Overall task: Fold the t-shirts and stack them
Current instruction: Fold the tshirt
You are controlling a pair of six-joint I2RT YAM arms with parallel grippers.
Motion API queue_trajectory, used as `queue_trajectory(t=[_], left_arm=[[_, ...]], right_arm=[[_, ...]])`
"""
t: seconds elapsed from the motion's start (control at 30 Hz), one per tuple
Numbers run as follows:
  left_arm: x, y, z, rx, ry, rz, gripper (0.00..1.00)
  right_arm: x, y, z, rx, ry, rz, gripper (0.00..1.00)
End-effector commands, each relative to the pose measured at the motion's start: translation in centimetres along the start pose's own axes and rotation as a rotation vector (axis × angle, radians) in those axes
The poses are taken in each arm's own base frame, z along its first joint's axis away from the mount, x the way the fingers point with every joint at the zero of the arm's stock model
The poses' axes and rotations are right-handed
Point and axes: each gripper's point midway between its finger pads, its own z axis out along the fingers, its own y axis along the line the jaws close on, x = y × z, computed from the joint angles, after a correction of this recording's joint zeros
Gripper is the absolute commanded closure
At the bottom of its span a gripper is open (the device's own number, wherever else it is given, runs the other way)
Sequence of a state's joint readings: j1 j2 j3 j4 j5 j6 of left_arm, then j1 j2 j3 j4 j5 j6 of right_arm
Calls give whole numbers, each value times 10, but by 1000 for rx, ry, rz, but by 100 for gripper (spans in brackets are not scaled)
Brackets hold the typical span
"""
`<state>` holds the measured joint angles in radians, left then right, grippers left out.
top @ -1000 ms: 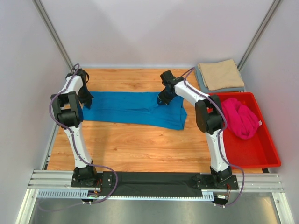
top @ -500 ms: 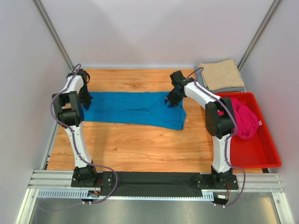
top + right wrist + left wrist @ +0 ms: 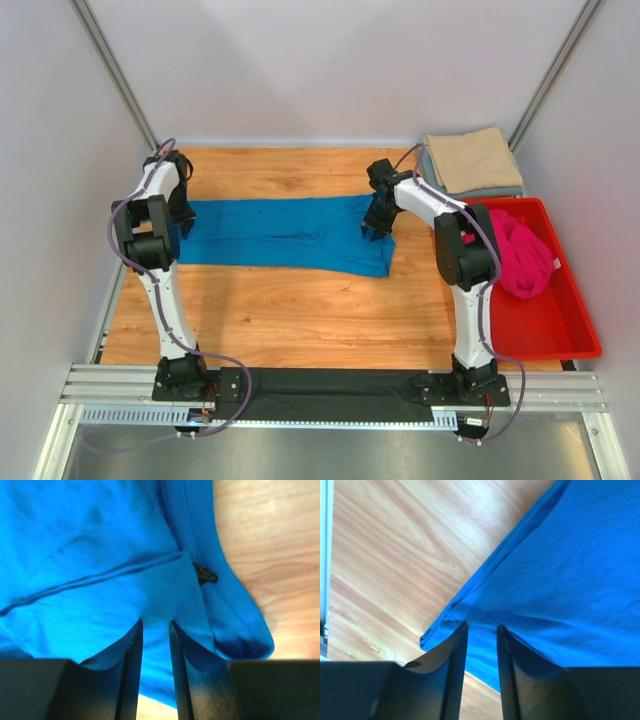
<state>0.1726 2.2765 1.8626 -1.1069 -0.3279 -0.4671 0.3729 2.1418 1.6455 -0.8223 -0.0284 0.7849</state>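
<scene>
The tan t-shirt (image 3: 473, 158) lies stacked on the grey-blue t-shirt (image 3: 430, 170) at the upper right, and the pink t-shirt (image 3: 520, 255) waits in the red bin (image 3: 560, 330). The blue t-shirt (image 3: 280, 230) is only a half-folded band mid-frame. The left gripper (image 3: 481, 626) and right gripper (image 3: 154, 622) are at its ends, jaws slightly parted, gripping nothing.

Four t-shirts: blue (image 3: 280, 232), pink (image 3: 522, 258) at 3 o'clock, tan (image 3: 472, 158) and grey-blue (image 3: 432, 176) at 1 o'clock — one red bin (image 3: 548, 325), two arms (image 3: 166, 300).
</scene>
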Motion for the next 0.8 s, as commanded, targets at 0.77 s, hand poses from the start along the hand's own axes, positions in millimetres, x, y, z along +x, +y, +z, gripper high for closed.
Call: queue_trajectory(t=[0.77], left_arm=[[31,-20,-61,297,-30,5,92]], right_arm=[[-119,12,23,-10,-147,-227,69]])
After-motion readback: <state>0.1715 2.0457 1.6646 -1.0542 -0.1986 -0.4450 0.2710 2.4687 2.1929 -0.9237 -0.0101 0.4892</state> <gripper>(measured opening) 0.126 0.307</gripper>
